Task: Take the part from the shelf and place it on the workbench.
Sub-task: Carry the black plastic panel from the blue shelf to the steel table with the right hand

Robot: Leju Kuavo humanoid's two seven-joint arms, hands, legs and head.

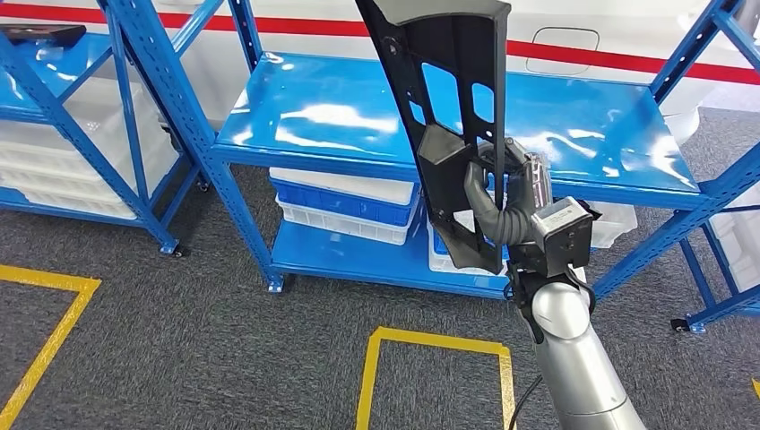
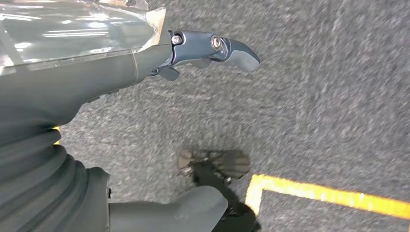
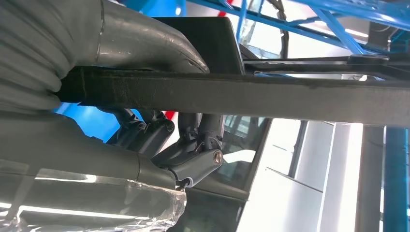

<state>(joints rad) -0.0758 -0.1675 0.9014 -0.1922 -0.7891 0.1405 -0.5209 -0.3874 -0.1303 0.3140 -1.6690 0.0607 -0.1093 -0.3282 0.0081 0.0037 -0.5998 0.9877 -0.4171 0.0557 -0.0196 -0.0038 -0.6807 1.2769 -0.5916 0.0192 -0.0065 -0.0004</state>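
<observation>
Right hand (image 1: 491, 193) grips the black part (image 1: 448, 116), held upright near the blue shelf (image 1: 341, 116), right of centre. Left hand (image 2: 203, 48) hangs over carpet, fingers apart, holding nothing.

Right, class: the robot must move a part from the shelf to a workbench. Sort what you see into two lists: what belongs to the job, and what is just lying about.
Belongs to the job:
- black part, held upright
- right robot hand, gripping it
- blue shelf

Just lying about:
- white and blue crates on the lower shelf
- yellow floor markings
- left robot hand, hanging above the carpet
</observation>
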